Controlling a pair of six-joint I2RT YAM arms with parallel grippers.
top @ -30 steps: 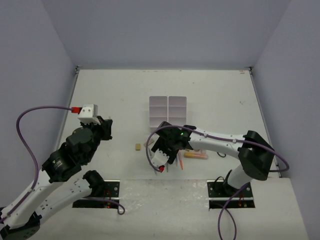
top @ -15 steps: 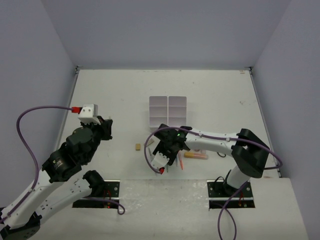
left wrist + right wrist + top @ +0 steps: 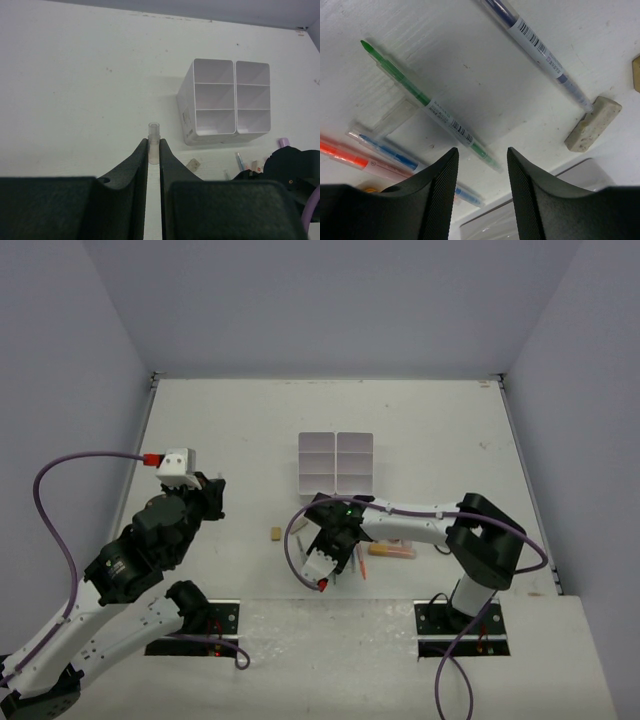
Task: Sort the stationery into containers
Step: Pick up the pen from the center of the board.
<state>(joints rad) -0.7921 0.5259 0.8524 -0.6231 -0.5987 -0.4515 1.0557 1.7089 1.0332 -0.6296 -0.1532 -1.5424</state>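
The white six-compartment organizer stands mid-table. My left gripper hangs left of it, shut on a small clear cap that sticks out past the fingertips. My right gripper is low over a cluster of pens just in front of the organizer. Its jaws stand open, one on each side of the end of a green pen, not touching it. Beside that lie a blue pen, an orange pen, a navy-and-white pen and a whitish eraser.
A tan eraser lies alone left of the cluster. An orange marker lies to the right of the right gripper. A loose clear cap rests by the green pen. Grey walls close in the table on three sides.
The right gripper's jaws have narrowed around the green pen's end, and its wrist and elbow have shifted a little left. The left arm has not moved.
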